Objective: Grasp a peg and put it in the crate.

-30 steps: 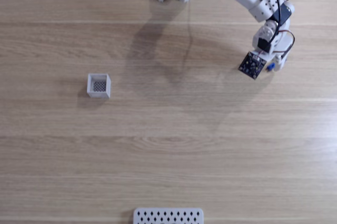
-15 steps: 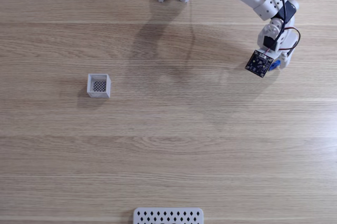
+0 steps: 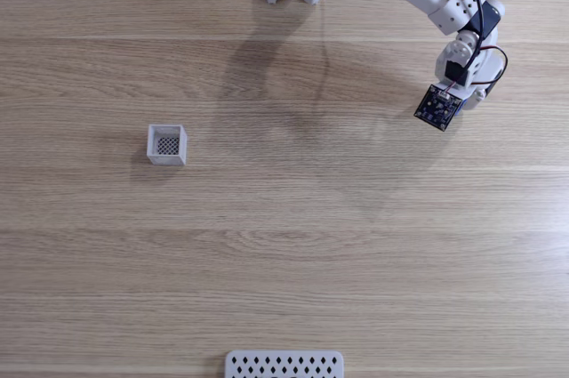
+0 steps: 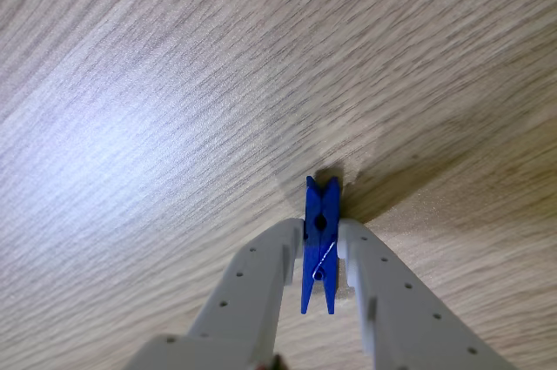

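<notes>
Peg: tiny bright blue clothespin w/ thin metal spring wire, slim, elongated. In the other view it stands on edge betw. two pale gripper fingers, touching both, pressed at mid-length; far end w/ notched tip pokes past fingertips, just over wood tabletop, small dark shadow under tip.

Crate: small white square open-top box, dark mesh-pattern floor, upright, nothing inside. In the fixed view it sits on left part of table, about mid-height, well apart from every edge and well away from the arm at upper right.
</notes>
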`<action>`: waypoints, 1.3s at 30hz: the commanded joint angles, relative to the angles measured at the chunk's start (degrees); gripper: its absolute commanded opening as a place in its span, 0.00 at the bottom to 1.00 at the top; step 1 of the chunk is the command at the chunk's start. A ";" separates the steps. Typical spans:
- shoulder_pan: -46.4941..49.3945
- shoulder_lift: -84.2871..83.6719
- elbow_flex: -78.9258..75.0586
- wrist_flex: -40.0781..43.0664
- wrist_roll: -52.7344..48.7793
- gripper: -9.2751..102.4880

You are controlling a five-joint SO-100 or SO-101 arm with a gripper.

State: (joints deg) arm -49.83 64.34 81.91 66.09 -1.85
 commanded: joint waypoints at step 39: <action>83.76 40.17 53.26 -76.46 -93.87 0.07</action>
State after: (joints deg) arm 32.17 104.06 136.41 -8.09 -95.45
